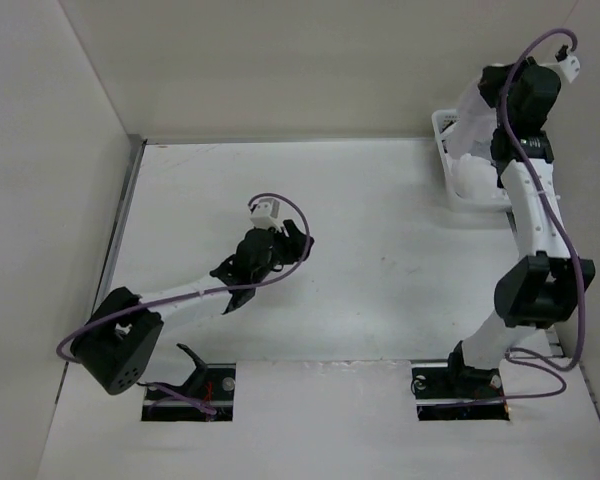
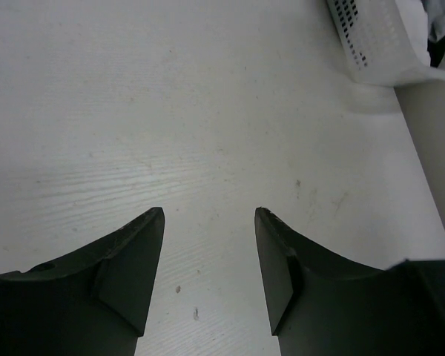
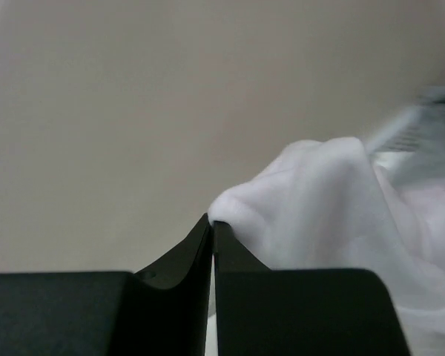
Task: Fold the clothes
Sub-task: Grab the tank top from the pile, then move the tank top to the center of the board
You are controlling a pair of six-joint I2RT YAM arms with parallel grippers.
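The white garment [image 3: 319, 208] sits at the far right corner of the counter [image 1: 360, 250], in or over the white lattice basket [image 1: 442, 130]. From above it is hard to tell apart from the basket's pale walls and the white links of the right arm, which reaches over that corner and covers most of it. The right wrist view is clearer. The right pincer [image 3: 211, 222] has its two dark fingers pressed together with no gap at the tips. A soft peak of the fabric rises right at those tips and falls away to the right, so the pincer appears to be pinching a thin fold of it. The pinch point itself is hidden behind the fingers. The rest of the garment runs off the right and lower edges of that picture, and the basket is only a blurred grey streak at the upper right, against a plain beige wall [image 3: 133, 111]. The left pincer [image 2: 209, 215] hangs over the bare middle of the counter, well apart from the basket, with its fingers partly open and nothing between them. In its own view the basket is cut off at the top right corner, with some crumpled cloth showing over the rim.
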